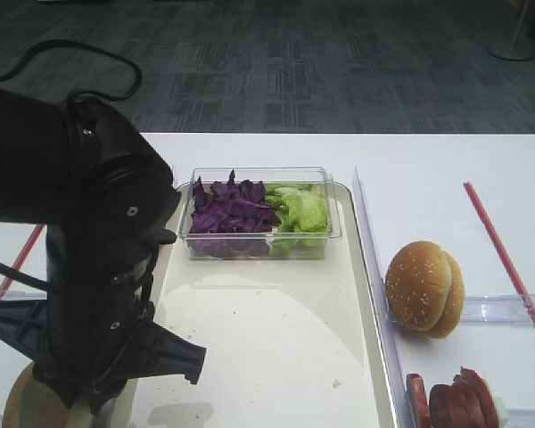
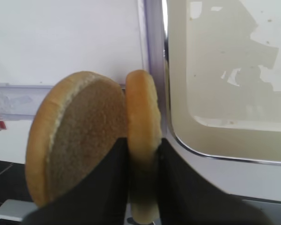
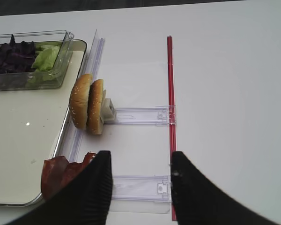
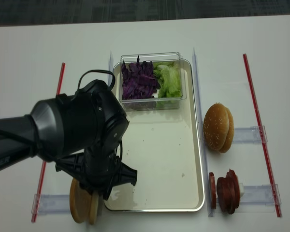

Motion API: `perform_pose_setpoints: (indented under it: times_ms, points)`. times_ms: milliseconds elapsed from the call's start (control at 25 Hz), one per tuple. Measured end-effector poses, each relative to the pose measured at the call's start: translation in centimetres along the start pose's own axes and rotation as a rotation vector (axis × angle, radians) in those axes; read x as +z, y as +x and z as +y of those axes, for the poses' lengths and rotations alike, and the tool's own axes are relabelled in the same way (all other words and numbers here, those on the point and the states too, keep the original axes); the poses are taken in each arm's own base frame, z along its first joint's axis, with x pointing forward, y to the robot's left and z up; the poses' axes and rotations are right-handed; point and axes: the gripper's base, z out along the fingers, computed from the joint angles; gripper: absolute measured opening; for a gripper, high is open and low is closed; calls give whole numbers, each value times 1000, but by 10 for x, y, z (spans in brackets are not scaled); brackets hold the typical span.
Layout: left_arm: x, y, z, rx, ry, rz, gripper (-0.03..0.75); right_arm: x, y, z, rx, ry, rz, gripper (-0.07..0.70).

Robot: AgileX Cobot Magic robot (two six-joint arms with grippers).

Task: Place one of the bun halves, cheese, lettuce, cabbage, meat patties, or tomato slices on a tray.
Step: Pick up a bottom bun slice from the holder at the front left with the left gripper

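Observation:
Two flat bun halves stand on edge just left of the tray (image 2: 225, 117). My left gripper (image 2: 143, 143) is shut on the thinner right bun half (image 2: 141, 103), one finger on each face. The other bun half (image 2: 79, 136) leans against the left finger. From above, the left arm covers this gripper, and the bun halves (image 4: 82, 207) peek out below it. Purple cabbage (image 1: 232, 209) and green lettuce (image 1: 303, 211) fill a clear tub at the tray's far end. My right gripper (image 3: 140, 178) is open over a clear holder, with nothing in it. No cheese is in view.
Two sesame buns (image 4: 218, 127) stand on edge right of the tray (image 4: 183, 145). Dark red round slices (image 4: 227, 191) stand nearer the front; whether they are patties or tomato I cannot tell. Red strips (image 4: 258, 125) and clear plastic rails border both sides.

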Motion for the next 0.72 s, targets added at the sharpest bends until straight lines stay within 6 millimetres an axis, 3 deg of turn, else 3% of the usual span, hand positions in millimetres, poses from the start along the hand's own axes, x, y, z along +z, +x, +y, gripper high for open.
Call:
perform_pose_setpoints:
  times_ms: [720]
  points:
    - [0, 0, 1, 16, -8, -3, 85, 0, 0, 0, 0, 0, 0, 337]
